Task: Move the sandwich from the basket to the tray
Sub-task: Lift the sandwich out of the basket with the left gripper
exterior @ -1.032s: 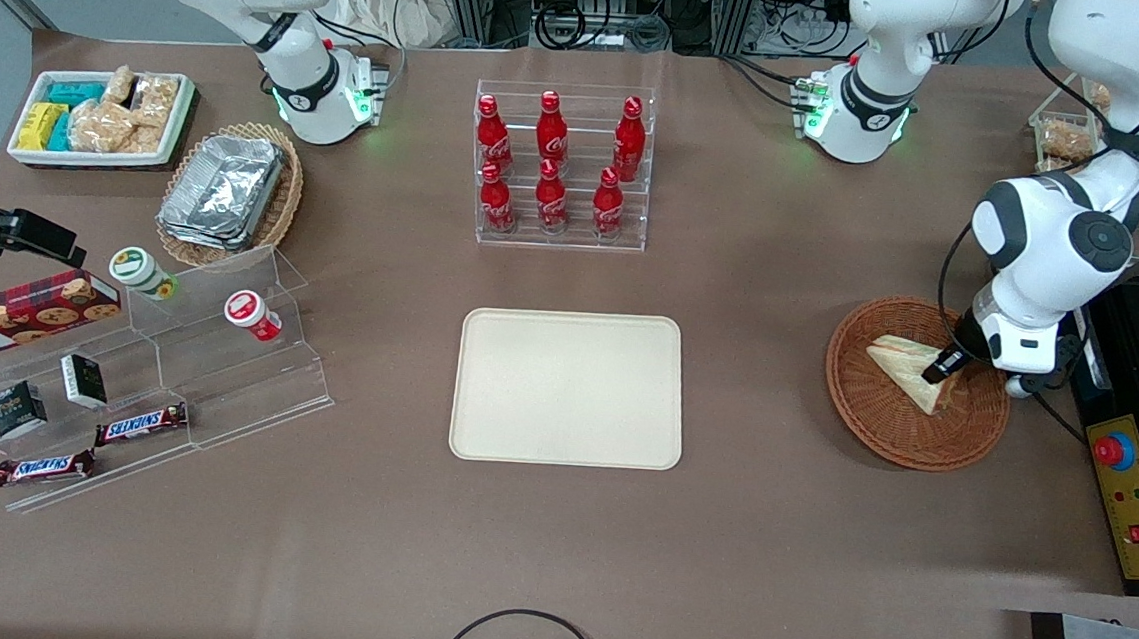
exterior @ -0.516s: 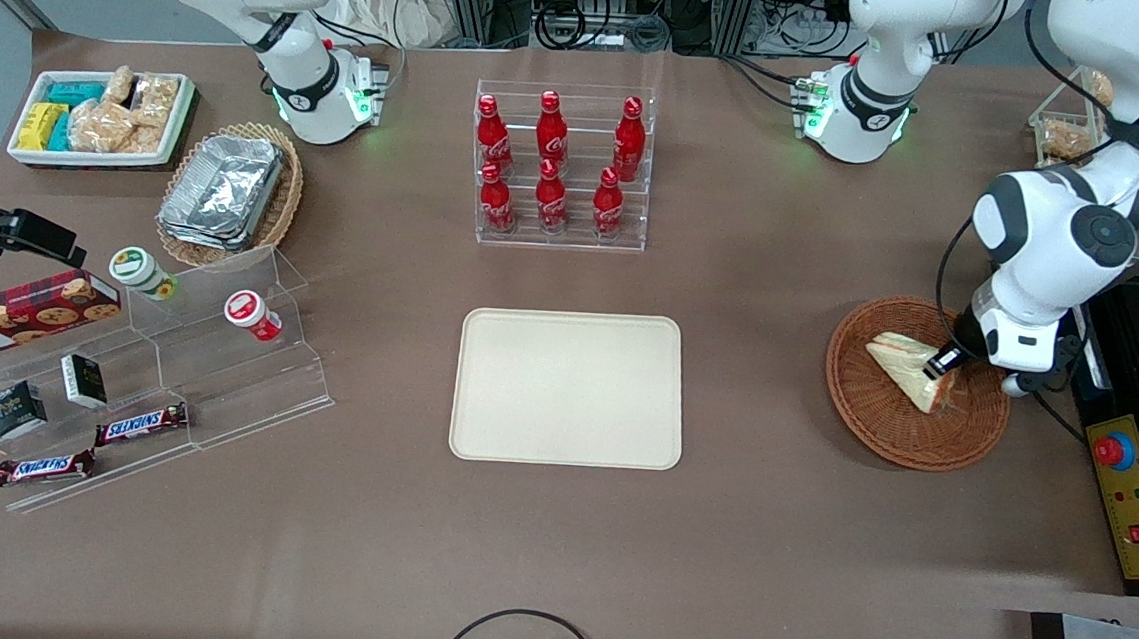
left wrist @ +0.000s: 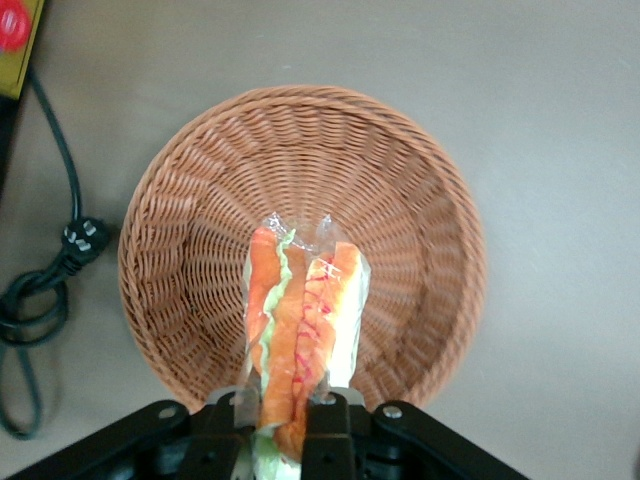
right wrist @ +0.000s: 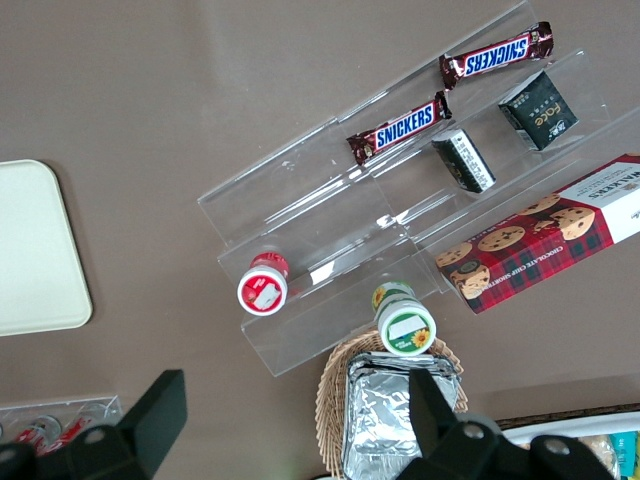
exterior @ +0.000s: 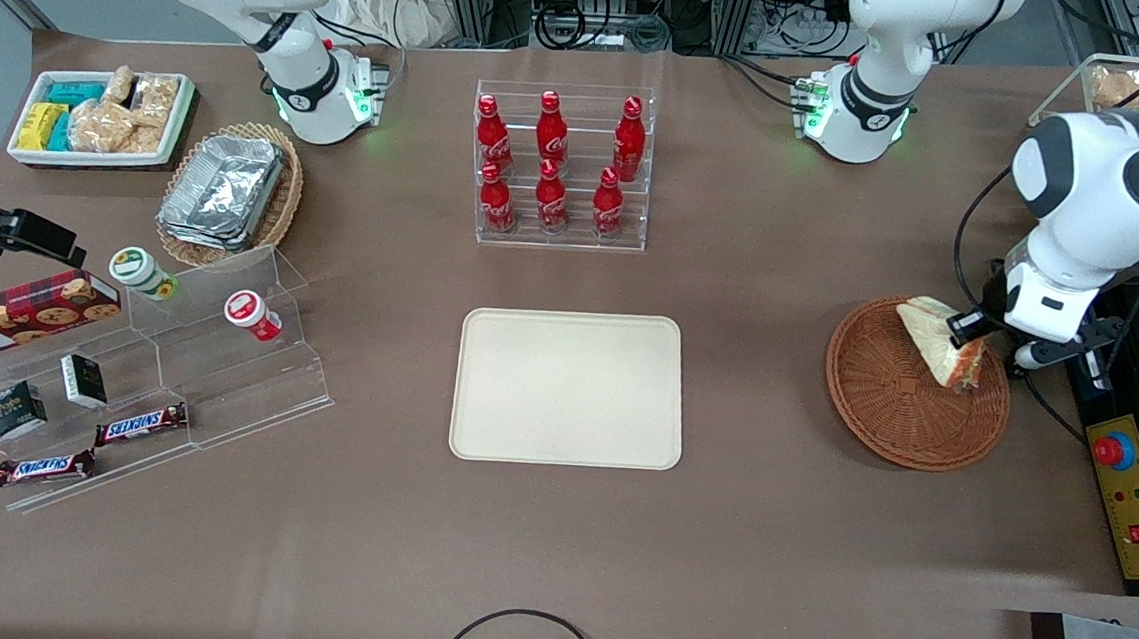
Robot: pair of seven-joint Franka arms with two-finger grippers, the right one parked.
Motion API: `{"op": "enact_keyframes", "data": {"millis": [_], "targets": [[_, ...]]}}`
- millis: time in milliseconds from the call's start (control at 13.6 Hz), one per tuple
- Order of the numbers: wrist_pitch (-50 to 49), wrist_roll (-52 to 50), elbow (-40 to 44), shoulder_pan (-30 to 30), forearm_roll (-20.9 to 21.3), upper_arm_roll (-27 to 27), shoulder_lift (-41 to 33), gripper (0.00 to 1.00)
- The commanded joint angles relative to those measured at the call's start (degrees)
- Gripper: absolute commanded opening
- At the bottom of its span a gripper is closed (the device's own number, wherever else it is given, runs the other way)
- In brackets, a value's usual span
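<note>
My left gripper [exterior: 966,334] is shut on the sandwich [exterior: 937,339], a wrapped wedge of white bread with orange-red and green filling [left wrist: 298,320]. It hangs lifted above the round reddish-brown wicker basket [exterior: 884,402], over the part of the rim nearest the working arm's base. In the left wrist view the black fingers [left wrist: 325,425] pinch the sandwich's lower end, with the basket [left wrist: 200,200] below, nothing in it. The cream-beige tray [exterior: 569,387] lies flat mid-table, toward the parked arm from the basket, with nothing on it.
A clear rack of red cola bottles [exterior: 560,164] stands farther from the front camera than the tray. A black control box with a red button [exterior: 1133,499] lies beside the basket. Snack shelves [exterior: 145,370], a foil-tray basket [exterior: 227,193] and a white bin [exterior: 102,116] sit toward the parked arm's end.
The gripper has risen with the sandwich, lifting it off the basket floor and shifting it away from the front camera. The arm's elbow swung upward too.
</note>
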Motion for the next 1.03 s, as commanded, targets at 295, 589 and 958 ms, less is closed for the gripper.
{"op": "enact_keyframes", "data": {"millis": [295, 589, 958], "targets": [[-16.4, 4.8, 17.0, -0.1, 1.0, -12.8, 2.0, 0.0], [-16.4, -3.1, 21.2, -0.1, 1.3, -21.0, 6.9, 0.0], [-16.4, -21.6, 29.6, -1.6, 10.5, -30.2, 17.9, 0.0]]}}
